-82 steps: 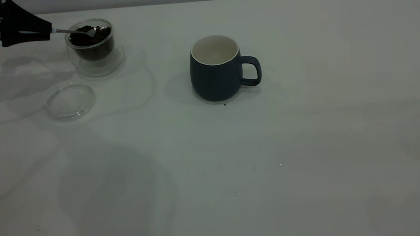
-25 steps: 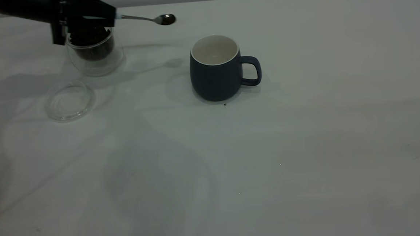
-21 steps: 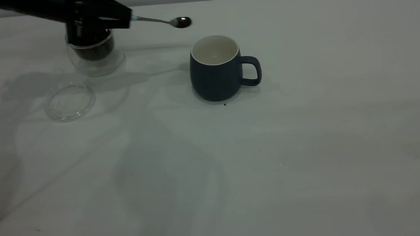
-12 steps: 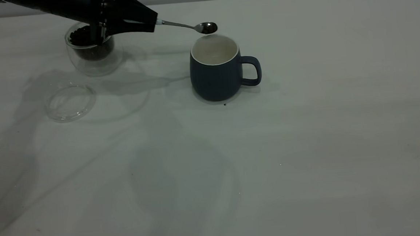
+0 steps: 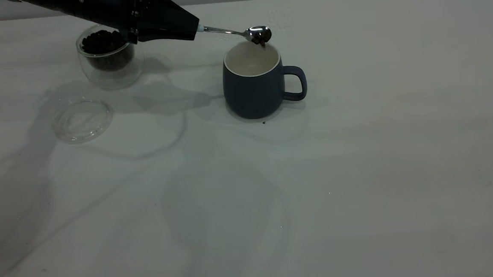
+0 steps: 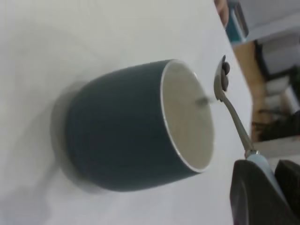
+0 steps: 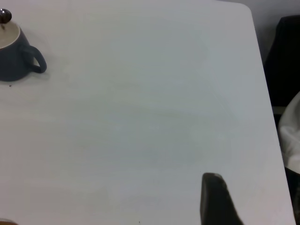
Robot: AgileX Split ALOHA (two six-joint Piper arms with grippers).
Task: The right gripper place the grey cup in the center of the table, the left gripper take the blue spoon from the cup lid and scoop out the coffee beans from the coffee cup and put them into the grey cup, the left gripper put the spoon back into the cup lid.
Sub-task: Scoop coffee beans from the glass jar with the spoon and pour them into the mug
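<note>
Over the mug (image 5: 252, 84), mid-surface, the spoon's (image 5: 240, 32) bowl hangs above the far rim, a few beans (image 5: 261, 37) aboard, tipped so they fall inside; left gripper (image 5: 180, 28) jaws clamped on its blue handle. Glass cup (image 5: 110, 57) and lid (image 5: 82, 119) wait at left. Right gripper (image 7: 215, 199) parked well apart; jaws part open.

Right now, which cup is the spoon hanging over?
The grey cup with the handle. The blue spoon hangs above its rim; the glass coffee cup stands off to the side.
</note>
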